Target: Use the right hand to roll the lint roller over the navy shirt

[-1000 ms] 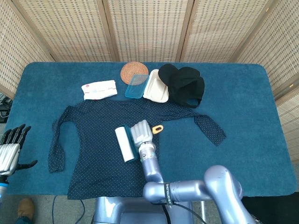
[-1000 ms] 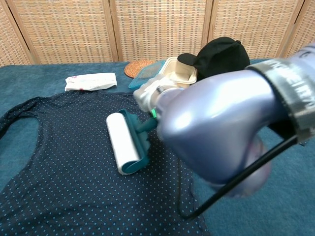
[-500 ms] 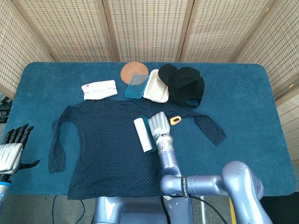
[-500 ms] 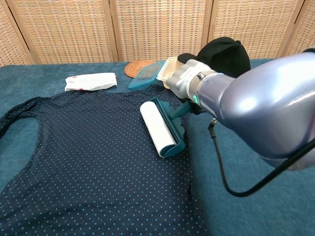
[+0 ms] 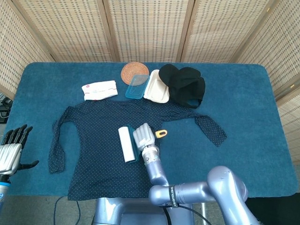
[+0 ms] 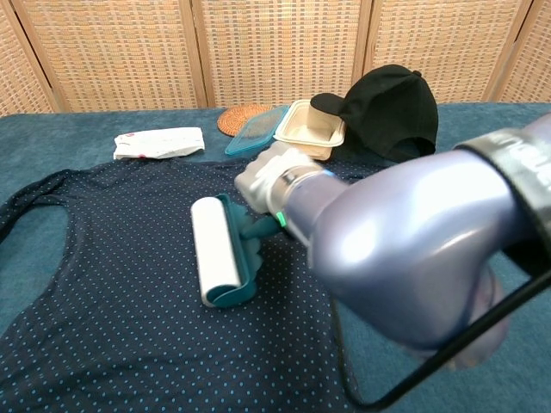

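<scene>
We had our right hand (image 5: 143,136) closed around the lint roller (image 6: 217,261), its drum lying on the middle of the navy shirt (image 5: 98,150). Rolling looked underway; sleeves and hem seemingly remained. Our left hand (image 5: 11,150) hung spread, empty.

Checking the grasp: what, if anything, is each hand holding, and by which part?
The right hand holds the lint roller by its handle; the left hand holds nothing.
</scene>
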Robot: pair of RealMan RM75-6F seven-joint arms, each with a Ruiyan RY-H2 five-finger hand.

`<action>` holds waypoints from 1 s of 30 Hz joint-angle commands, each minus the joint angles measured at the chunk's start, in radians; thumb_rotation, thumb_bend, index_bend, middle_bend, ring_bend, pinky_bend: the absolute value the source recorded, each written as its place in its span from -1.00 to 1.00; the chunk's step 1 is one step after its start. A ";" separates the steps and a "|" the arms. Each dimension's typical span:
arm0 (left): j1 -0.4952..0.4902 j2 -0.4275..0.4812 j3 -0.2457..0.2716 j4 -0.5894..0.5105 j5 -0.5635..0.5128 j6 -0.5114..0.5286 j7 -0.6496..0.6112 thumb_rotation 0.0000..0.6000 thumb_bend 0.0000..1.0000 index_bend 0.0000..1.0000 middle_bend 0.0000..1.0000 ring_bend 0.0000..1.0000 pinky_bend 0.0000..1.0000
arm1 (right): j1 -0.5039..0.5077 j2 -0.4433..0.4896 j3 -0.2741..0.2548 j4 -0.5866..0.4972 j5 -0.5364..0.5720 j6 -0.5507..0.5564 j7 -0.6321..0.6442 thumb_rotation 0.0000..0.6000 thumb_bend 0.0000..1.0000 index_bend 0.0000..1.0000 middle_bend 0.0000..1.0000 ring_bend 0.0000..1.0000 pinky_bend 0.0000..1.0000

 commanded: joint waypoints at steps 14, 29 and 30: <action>-0.008 -0.012 0.005 0.010 -0.013 -0.019 0.013 1.00 -1.00 -1.00 -1.00 -1.00 -1.00 | 0.045 -0.106 0.032 0.046 -0.035 -0.008 0.009 1.00 0.86 0.53 1.00 1.00 1.00; -0.017 -0.021 0.006 0.014 -0.022 -0.029 0.029 1.00 -1.00 -1.00 -1.00 -1.00 -1.00 | -0.100 0.180 -0.156 -0.110 -0.139 0.020 0.003 1.00 0.86 0.53 1.00 1.00 1.00; -0.017 -0.022 0.006 0.013 -0.022 -0.029 0.032 1.00 -1.00 -1.00 -1.00 -1.00 -1.00 | -0.106 0.191 -0.165 -0.115 -0.144 0.019 0.004 1.00 0.86 0.53 1.00 1.00 1.00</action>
